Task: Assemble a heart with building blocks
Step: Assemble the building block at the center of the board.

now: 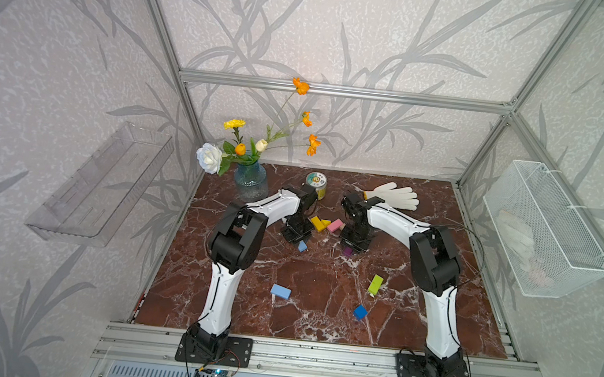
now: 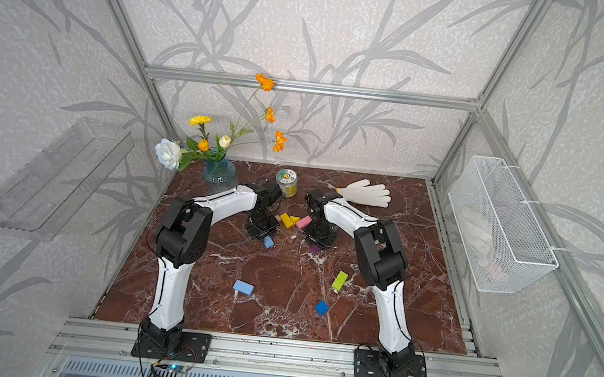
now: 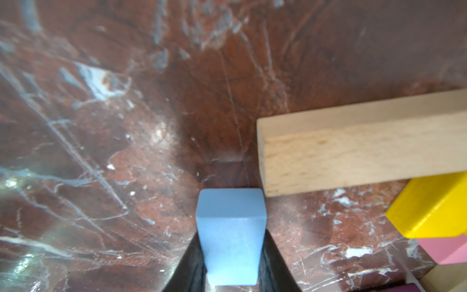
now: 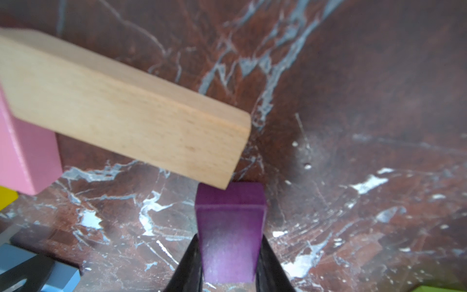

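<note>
Matte painted blocks sit on the glossy, veined marble tabletop [image 1: 316,325]. The left gripper [image 3: 231,252] is clenched on a light blue block [image 3: 231,222], and the right gripper [image 4: 230,257] on a purple block [image 4: 230,215]. Each block's long axis runs along the fingers, with the free end towards the marble.

Only the wrist views show the bare-wood tan block [image 3: 353,151] and the other tan block [image 4: 121,106] (grain visible). In both top views the partial heart, with yellow blocks [image 1: 318,223] and a pink block [image 1: 335,225], lies mid-table between the grippers. The lime green block [image 1: 375,284], dark blue block [image 1: 360,312] and flat light blue slab [image 1: 280,291] lie nearer.
</note>
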Controlling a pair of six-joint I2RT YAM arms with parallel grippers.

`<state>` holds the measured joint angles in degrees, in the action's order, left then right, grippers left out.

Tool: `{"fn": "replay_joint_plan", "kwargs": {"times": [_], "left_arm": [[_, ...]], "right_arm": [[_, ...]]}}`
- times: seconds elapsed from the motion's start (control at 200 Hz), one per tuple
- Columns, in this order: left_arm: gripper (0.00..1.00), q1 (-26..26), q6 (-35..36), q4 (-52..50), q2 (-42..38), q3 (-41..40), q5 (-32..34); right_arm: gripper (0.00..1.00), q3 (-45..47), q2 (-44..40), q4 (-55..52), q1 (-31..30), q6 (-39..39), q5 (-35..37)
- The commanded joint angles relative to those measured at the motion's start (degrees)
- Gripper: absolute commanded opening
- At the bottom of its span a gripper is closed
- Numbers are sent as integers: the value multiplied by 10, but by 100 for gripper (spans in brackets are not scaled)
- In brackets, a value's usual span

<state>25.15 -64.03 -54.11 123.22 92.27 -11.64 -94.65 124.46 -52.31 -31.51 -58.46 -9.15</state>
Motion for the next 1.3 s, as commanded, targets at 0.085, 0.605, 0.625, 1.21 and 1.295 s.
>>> {"fn": "replay_joint_plan", "kwargs": {"times": [0.085,0.605,0.625,1.21,1.295], "left_arm": [[18,6,-11,-6,53,-9,22],[17,13,-19,-59,53,37,64],[17,14,-19,-60,53,39,65],[15,19,-25,-77,50,71,73],[15,19,-29,-72,51,71,64]], "right_arm": [[0,-4,12,-10,-1,5,-3],[0,1,9,-3,5,10,-8],[0,1,9,-3,4,10,-9],[0,3,7,1,9,16,-11],[0,2,8,1,9,15,-10]]}}
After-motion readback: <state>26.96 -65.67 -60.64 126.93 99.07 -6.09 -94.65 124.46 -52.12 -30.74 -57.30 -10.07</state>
